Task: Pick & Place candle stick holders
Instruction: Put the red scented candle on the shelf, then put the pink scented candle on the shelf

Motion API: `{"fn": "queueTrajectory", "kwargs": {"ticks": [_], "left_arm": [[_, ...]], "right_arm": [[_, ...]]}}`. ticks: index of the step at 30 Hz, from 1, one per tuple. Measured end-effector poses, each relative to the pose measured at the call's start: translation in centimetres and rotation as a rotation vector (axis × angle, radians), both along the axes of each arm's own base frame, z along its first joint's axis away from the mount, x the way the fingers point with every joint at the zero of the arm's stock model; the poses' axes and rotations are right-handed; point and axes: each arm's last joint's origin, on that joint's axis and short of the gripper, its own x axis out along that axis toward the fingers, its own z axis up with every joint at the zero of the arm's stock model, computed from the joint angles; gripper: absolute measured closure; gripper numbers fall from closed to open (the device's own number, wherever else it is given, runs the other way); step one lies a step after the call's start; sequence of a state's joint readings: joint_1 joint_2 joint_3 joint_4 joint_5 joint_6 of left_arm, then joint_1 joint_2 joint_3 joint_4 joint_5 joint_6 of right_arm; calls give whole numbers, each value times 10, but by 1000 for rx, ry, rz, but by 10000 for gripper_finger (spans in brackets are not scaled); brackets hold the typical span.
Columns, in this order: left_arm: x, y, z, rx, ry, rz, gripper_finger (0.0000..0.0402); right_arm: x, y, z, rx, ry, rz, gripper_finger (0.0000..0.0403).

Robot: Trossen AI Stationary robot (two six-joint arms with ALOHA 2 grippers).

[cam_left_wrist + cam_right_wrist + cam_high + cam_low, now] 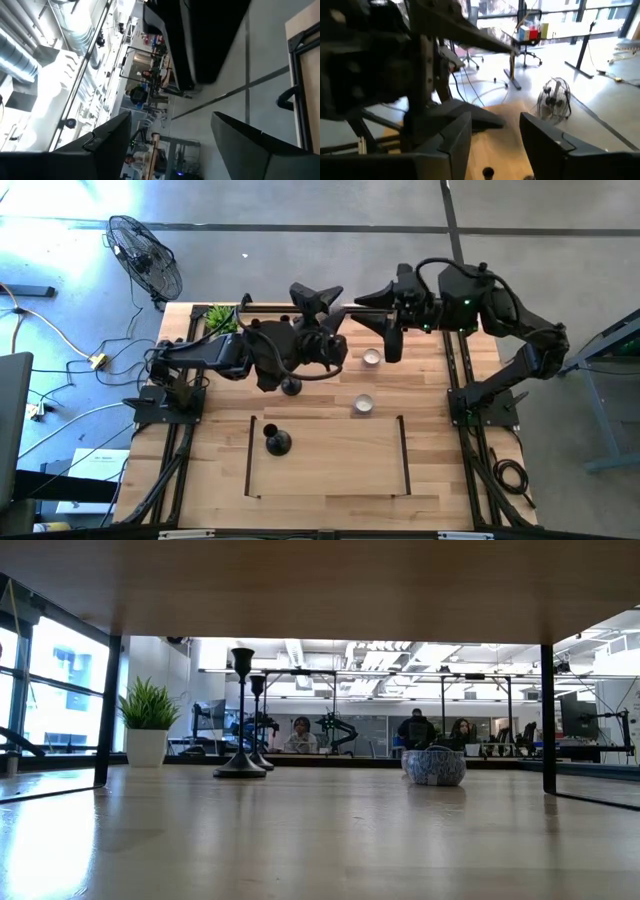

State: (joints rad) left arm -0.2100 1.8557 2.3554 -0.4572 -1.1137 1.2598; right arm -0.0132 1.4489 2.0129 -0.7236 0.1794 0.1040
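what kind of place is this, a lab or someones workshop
Most likely a robotics lab in an open-plan office: a wooden table flanked by two arms, people at desks with monitors behind glass, exposed ceiling ducts, and a floor fan.

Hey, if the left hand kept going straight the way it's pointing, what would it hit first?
Probably nothing nearby: the left hand points past the table into the open room, though depth is hard to judge.

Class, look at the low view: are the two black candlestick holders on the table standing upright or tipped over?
Upright. Both candlestick holders rest on their round bases on the table, stems vertical and cups on top.
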Motion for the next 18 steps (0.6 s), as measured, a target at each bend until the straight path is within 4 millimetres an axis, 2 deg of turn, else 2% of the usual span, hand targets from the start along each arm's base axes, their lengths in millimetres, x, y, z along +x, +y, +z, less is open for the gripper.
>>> {"fn": "queueTrajectory", "kwargs": {"ticks": [18], "left_arm": [[0,0,0,-4,-1,8,133]], "right_arm": [[-1,1,-5,8,56,40,247]]}}
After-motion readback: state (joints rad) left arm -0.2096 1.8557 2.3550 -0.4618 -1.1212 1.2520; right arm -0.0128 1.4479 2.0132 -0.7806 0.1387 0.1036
